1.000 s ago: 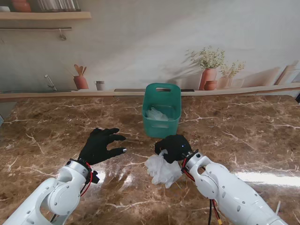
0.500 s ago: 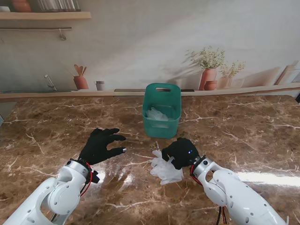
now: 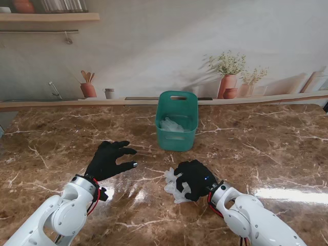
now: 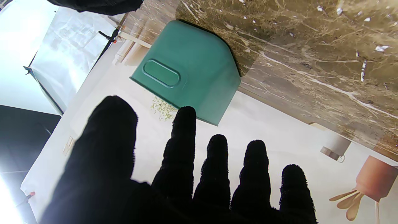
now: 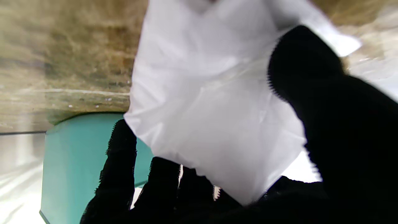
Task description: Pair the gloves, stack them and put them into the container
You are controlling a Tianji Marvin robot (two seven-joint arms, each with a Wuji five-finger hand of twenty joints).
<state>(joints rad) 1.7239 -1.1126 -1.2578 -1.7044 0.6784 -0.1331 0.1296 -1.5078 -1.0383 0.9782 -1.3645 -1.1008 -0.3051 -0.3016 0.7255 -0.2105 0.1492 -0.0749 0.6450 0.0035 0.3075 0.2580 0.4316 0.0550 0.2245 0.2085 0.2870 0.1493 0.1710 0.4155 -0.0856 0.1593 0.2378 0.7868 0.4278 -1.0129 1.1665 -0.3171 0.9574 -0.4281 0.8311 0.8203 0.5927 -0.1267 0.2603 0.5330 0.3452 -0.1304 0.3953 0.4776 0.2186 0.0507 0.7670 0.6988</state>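
Gloves: a crumpled white bunch [image 3: 174, 185] lies on the worktop [image 3: 266, 148], partly under the right hand; in the right wrist view the white material [image 5: 211, 115] fills the space between thumb and fingers.
Right hand: the black hand [image 3: 193, 177] is curled over the bunch and is opening, with its thumb [image 5: 311, 71] on one side of the sheet and its fingers [image 5: 119, 168] on the other side.
Left hand: the left hand [image 3: 108, 159] is spread, palm down, with nothing in it; the five fingers [image 4: 183, 146] stand apart in its wrist view. It does not touch the worktop.
Container: the green container [image 3: 177, 120] stands upright just beyond the right hand, farther from me, and apart from it. For the left hand it is ahead of the fingertips and toward the right hand's side.
Container content: some pale, clear-white material [image 3: 171, 125] already lies inside; its shape is too small to make out.
Worktop: brown marble pattern with light veins.
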